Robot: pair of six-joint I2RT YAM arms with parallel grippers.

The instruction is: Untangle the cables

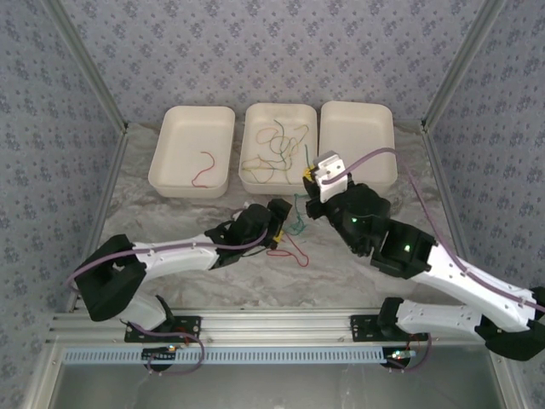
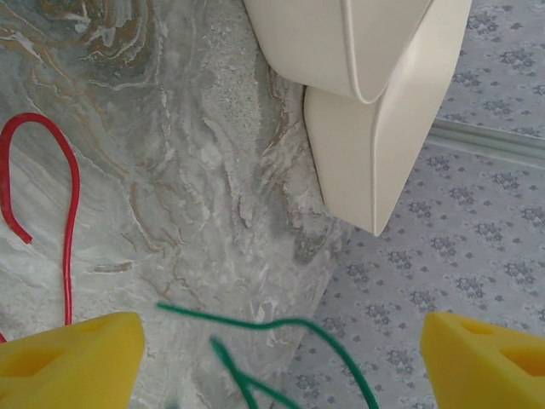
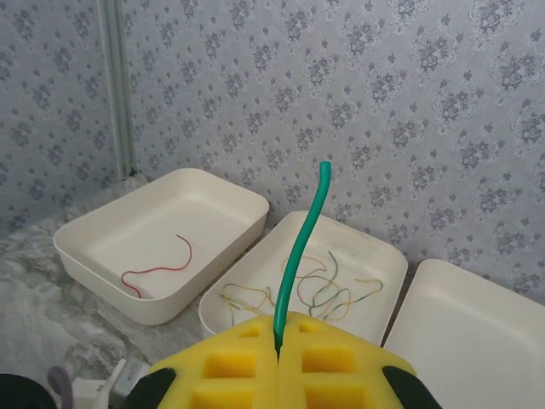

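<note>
Marbled grey-white worktop, tan veins swirling through it. Three cream trays along the far edge. Walls are blue-grey with a pale floral print. There's a red cable in the far-left tray and a yellow-olive and green tangle in the middle one. A bright green cable stands out against the right hand and its foam-yellow pads. The left hand is yellow too, with a second red cable nearby. Arms white and black.
</note>
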